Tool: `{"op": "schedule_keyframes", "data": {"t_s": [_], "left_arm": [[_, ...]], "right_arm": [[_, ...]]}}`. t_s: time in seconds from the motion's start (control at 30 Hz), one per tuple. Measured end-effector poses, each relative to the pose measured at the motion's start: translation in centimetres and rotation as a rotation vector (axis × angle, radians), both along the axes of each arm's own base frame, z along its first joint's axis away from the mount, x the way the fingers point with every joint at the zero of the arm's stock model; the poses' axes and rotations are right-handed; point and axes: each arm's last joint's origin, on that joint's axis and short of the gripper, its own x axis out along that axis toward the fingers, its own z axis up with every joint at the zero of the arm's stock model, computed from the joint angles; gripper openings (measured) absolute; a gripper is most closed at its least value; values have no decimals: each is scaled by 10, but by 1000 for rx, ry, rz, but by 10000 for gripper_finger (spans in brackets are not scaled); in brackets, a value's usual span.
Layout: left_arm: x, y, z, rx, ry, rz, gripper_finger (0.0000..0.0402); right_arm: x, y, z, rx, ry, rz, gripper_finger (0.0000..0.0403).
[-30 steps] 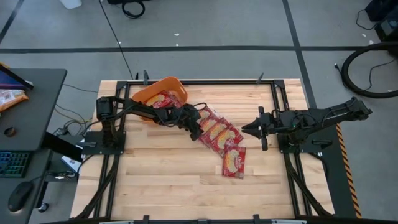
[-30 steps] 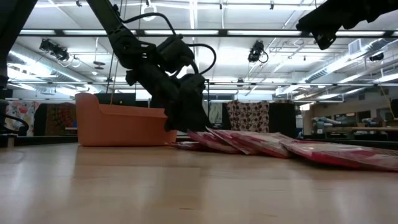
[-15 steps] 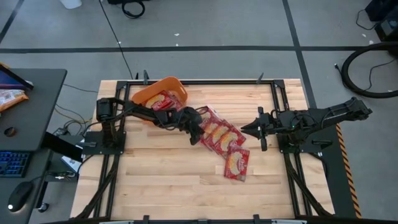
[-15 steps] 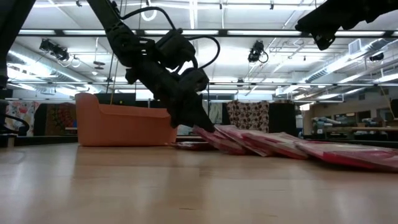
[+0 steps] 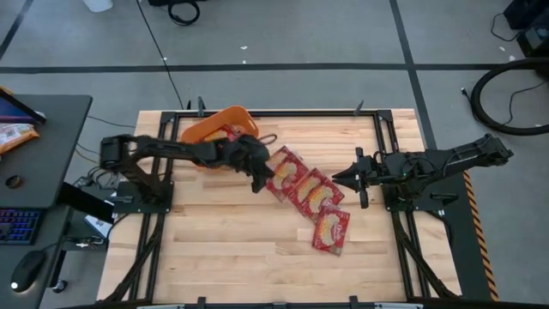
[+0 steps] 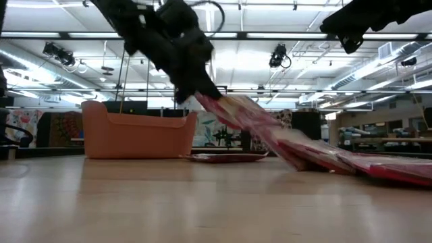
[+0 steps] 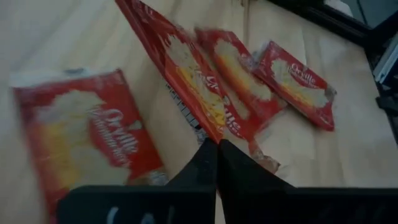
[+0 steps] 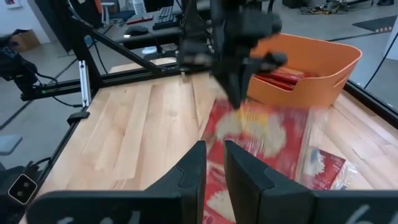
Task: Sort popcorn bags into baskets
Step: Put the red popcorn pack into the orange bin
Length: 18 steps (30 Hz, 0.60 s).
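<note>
Left gripper (image 5: pixel 258 178) pinched shut on the corner of a popcorn bag (image 5: pixel 283 171), near mid-desk just beside the basket (image 5: pixel 225 128). In the low view that bag (image 6: pixel 233 111) is lifted at the gripper end, slanting down to the row of other bags. Left wrist view: the dark fingers (image 7: pixel 202 168) are pressed together on the bag's edge (image 7: pixel 180 68), the bag tilted up off the desk (image 5: pixel 232 249).

Next along, two more red bags (image 5: pixel 316 192) overlap in a diagonal row running away from the basket, and a last bag (image 5: pixel 331 230) lies flat at the end of the row, toward the desk's near side. Another bag (image 7: pixel 93 146) lies flat right under the left gripper, seen in the left wrist view; in the low view it is a flat packet (image 6: pixel 223 158) on the desk.

The orange basket sits at the far left part of the desk, with red bags inside (image 8: pixel 283 77).

Right gripper (image 5: pixel 337 178) hovers off the desk on the right side, pointing at the row, touching nothing; its fingers (image 8: pixel 186 177) stand slightly apart, nothing between them.

A second dark desk with a keyboard (image 5: pixel 19 225) and mouse (image 5: pixel 26 270) stands off to the left.
</note>
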Motion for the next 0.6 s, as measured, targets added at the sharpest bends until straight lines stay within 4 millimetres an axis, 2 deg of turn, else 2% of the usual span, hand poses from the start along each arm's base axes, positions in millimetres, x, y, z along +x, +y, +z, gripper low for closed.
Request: {"op": "schedule_keyframes", "data": {"t_s": [0.13, 0.3, 0.6], "left_arm": [[-25, 9, 31, 4, 73, 26, 3], [-59, 21, 52, 6, 193, 72, 3], [-116, 43, 67, 46, 355, 183, 3]], "right_arm": [[0, 0, 0, 1, -4, 0, 61], [1, 0, 1, 3, -12, 0, 61], [4, 1, 0, 1, -3, 0, 61]]}}
